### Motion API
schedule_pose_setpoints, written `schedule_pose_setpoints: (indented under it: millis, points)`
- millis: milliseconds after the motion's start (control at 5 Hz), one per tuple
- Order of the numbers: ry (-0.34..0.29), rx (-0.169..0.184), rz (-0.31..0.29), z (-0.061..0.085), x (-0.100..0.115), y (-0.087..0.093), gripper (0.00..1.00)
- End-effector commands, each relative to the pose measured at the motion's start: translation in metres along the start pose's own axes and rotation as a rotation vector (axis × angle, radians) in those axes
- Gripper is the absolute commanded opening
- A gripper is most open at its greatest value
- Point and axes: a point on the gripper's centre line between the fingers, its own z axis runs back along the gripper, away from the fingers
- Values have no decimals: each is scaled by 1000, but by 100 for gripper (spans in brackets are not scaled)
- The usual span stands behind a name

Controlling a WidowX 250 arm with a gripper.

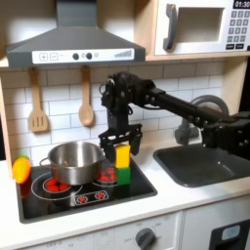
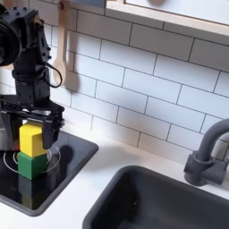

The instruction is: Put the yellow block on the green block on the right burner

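The green block (image 1: 123, 176) (image 2: 32, 165) sits on the right burner (image 2: 49, 157) near the hob's (image 2: 73, 157) front-right edge in the first exterior view, with the pot (image 1: 74, 161) close on that view's left and open tabletop (image 2: 89, 183) toward the sink (image 2: 152, 201). The yellow block (image 1: 122, 156) (image 2: 31, 140) stands stacked on it. My gripper (image 1: 122, 146) (image 2: 32, 125) hangs directly above, jaws spread to either side of the yellow block's top; I cannot tell whether they touch it.

You have the yellow block (image 1: 122, 156) (image 2: 32, 140) sitting on top of the green block (image 1: 123, 176) (image 2: 33, 165), which rests on the right burner (image 1: 115, 183) (image 2: 52, 157) of the hob (image 1: 59, 203) (image 2: 67, 165). Your gripper (image 1: 123, 145) (image 2: 33, 123) hangs directly over the stack, fingers flanking the upper block. In the first exterior view, the pot (image 1: 74, 162) stands left of the stack and the sink (image 1: 200, 164) lies to its right.
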Motion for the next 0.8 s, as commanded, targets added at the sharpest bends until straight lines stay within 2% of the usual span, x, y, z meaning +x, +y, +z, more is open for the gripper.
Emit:
schedule_pose_setpoints:
  millis: [0, 200, 600]
  points:
    - [-56, -19, 15, 20, 1, 4, 100]
    - [-62, -23, 19, 25, -3, 4, 100]
    - [-73, -45, -22, 35, -15, -5, 100]
